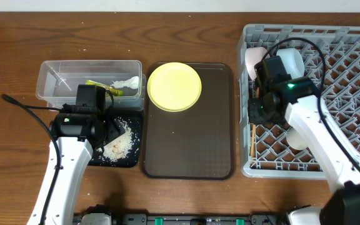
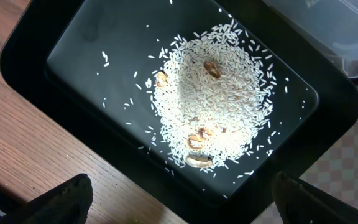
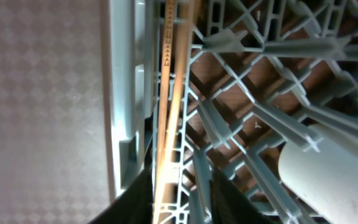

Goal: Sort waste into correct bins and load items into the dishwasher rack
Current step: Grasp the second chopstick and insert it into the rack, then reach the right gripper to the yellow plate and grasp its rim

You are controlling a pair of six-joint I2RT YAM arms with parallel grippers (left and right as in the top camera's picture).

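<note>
The grey dishwasher rack (image 1: 349, 94) fills the right side. The wooden chopsticks (image 3: 169, 93) lie along its left inner wall, also seen from overhead (image 1: 253, 140). My right gripper (image 3: 180, 202) straddles them; the jaws are a little apart, with a gap at the right finger. My left gripper (image 2: 179, 199) is open and empty over the black tray (image 2: 86, 37), which holds the rice scraps (image 2: 216, 99). The clear tub (image 1: 55, 75) holds the snack wrapper (image 1: 102, 84) and tissue (image 1: 127, 83). The yellow-green plate (image 1: 174, 86) lies on the brown tray. The white cup (image 3: 328, 174) rests in the rack.
The brown serving tray (image 1: 189, 144) sits between the black tray and the rack. Two pale bowls (image 1: 255, 59) (image 1: 290, 62) stand in the rack's far left corner, behind my right arm. Rack pegs crowd round my right gripper.
</note>
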